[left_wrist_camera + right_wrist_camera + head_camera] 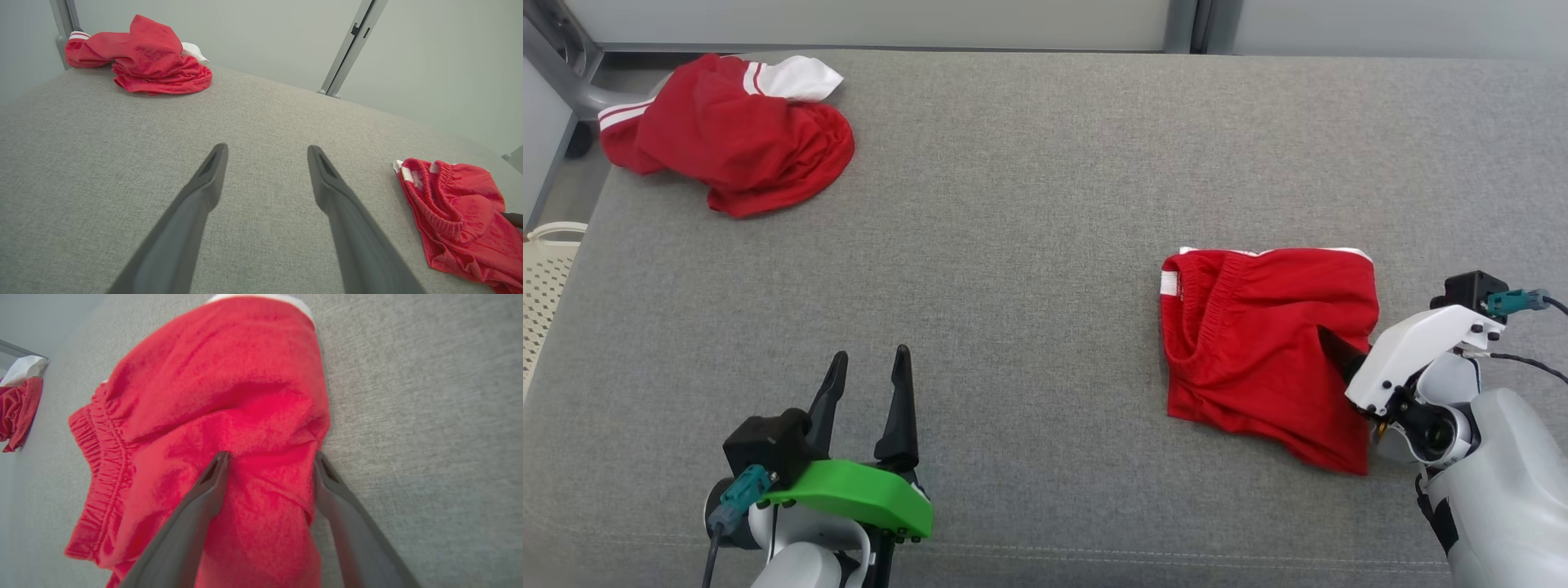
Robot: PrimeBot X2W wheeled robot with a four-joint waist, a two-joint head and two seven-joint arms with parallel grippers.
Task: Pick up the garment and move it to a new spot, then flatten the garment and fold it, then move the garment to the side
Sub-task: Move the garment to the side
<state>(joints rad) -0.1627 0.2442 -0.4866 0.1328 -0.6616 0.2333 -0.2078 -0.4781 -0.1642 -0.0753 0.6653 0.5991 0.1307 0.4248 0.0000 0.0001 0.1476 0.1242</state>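
A crumpled red heap (727, 131) with white stripes lies far beyond the left pincer (871, 353) and off to its left, at the back corner of the grey worktop (1045, 245). The left pincer itself hangs idle over bare cloth, its 2 fingers spread apart with nothing between them.

Well to the right of the left pincer, and a little farther back, lie the red shorts (1258, 343), the garment being worked. They rest flat on the worktop as a compact, doubled-over bundle. The elastic waistband (1201, 314) gapes toward the left pincer, and a white-trimmed edge runs along the far side. The bundle is nearly as wide as it is long. Its longer run seems to go from that far trimmed edge to the near corner, which slants away from the left pincer.

The right pincer (271, 455) is farthest from the left pincer, at the shorts' right edge. Its 2 fingers stand wide apart, astride a raised ridge of red cloth, and grip nothing.

The shorts look already folded, so I judge the last step to be in hand: moving them to the side. The next move probably calls for the right pincer to press down and close through all layers of that ridge. It would then lift or slide the bundle low and slowly so the fold does not fall open.
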